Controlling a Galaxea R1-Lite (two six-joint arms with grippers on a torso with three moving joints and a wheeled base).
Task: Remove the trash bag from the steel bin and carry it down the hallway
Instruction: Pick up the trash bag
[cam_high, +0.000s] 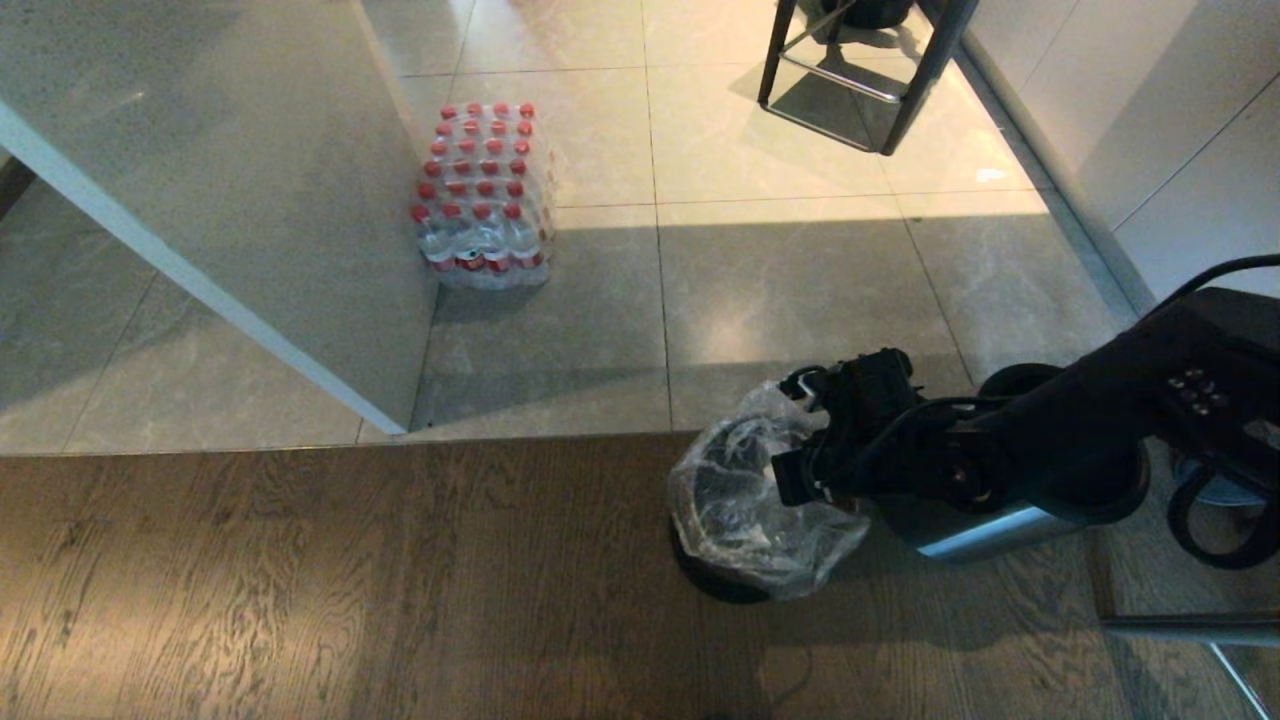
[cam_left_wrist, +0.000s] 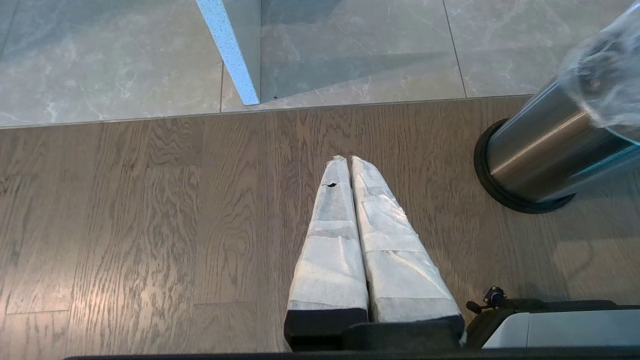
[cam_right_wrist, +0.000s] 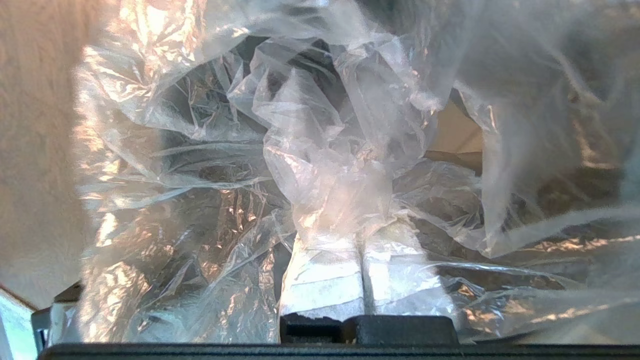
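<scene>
Only the right wrist view looked into the grip itself: the right gripper (cam_right_wrist: 361, 240) had its two white-wrapped fingers (cam_right_wrist: 322, 280) pressed together with a gathered fold of the trash bag (cam_right_wrist: 320, 165) pinched between their tips, thin clear film crumpled all around and a pale brownish scrap showing through farther in. Only the left wrist view showed the left gripper (cam_left_wrist: 348, 161), its cloth-wrapped fingers closed flat against each other on nothing, hanging over the wood-plank floor (cam_left_wrist: 150, 225) well apart from the steel bin (cam_left_wrist: 545, 150), whose shiny round wall and black base ring stood on the planks with bag film draped over its top. The head view gave the layout that neither wrist camera did: nearest lay the dark grained planks (cam_high: 350, 580); on them, close to the edge where wood met tile, the bin (cam_high: 985, 535) was mostly hidden under the black right arm, and the crinkled bag (cam_high: 745, 510) bulged out beside the gripper (cam_high: 800, 470), covering a black rounded base (cam_high: 715, 585). Beyond the plank edge ran large grey-beige marbled tiles (cam_high: 800, 280), then a shrink-wrapped pack of red-capped bottles (cam_high: 483, 195) just beside a pale stone-look panel (cam_high: 250, 170), and farthest, the black metal legs of a stool (cam_high: 850, 75).
</scene>
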